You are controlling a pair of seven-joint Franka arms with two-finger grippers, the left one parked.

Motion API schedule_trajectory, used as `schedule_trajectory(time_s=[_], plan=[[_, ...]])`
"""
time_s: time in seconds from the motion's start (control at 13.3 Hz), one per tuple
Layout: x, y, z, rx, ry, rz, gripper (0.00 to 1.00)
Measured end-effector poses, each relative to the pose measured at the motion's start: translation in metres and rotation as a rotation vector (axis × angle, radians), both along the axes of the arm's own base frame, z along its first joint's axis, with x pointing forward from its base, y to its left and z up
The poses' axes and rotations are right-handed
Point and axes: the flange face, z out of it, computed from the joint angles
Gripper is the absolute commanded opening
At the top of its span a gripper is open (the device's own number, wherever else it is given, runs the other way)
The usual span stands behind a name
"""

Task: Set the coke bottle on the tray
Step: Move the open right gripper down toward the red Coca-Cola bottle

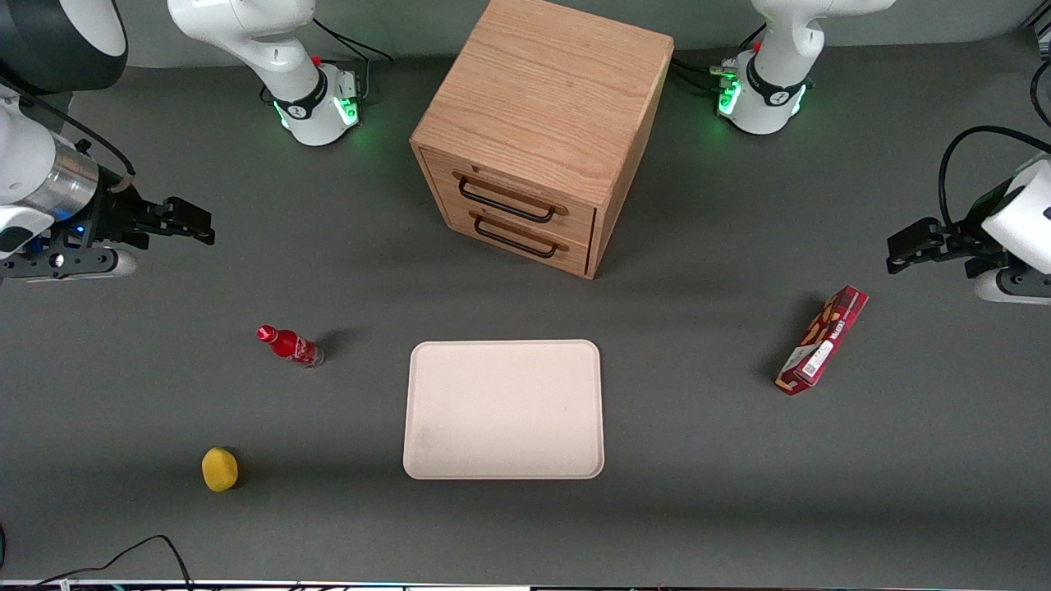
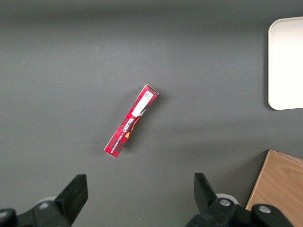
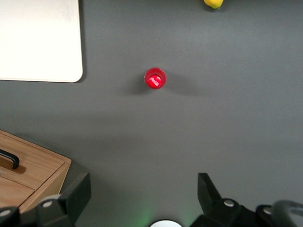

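A: Where is the bottle (image 1: 289, 345) found, and why is it reckoned easy to reach?

B: It is stood upright on the bare grey table (image 1: 698, 492), near the tray (image 1: 503, 409) but apart from it, toward the working arm's end. From the wrist camera only its round red cap (image 3: 155, 78) is seen, so it is viewed from straight above, which is judged to suit a descent onto the neck.

A: And the gripper (image 1: 190, 223)?

B: It is held high above the table, well apart from the bottle, with its fingers spread wide and nothing between them. The approach is taken as not yet begun.

A: How are the surfaces described?

B: The tray is seen as a flat cream rectangle with rounded corners and a low rim, matte and slightly scuffed; nothing is carried on it. The bottle is seen as slim, glossy, red, with a clear base. A slip is thought possible on so smooth a body.

A: What else is noted?

B: A grained wooden drawer chest (image 1: 538, 123), a yellow lemon (image 1: 219, 469), and a long red box (image 1: 823, 340) toward the parked arm's end.
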Motion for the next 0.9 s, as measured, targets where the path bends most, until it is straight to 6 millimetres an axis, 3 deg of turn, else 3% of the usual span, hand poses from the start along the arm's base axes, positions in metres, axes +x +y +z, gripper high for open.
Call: schedule_trajectory(time_s=[0.45,0.6,0.75,0.9], plan=[[0.001,-0.003,0.012,0.017,-0.025,-0.01,1.0],[0.004,-0.005,0.008,0.018,-0.024,-0.014,1.0],[0.018,-0.007,-0.01,0.033,-0.032,-0.023,1.0],[0.035,-0.011,-0.051,0.043,-0.02,0.013,1.0]])
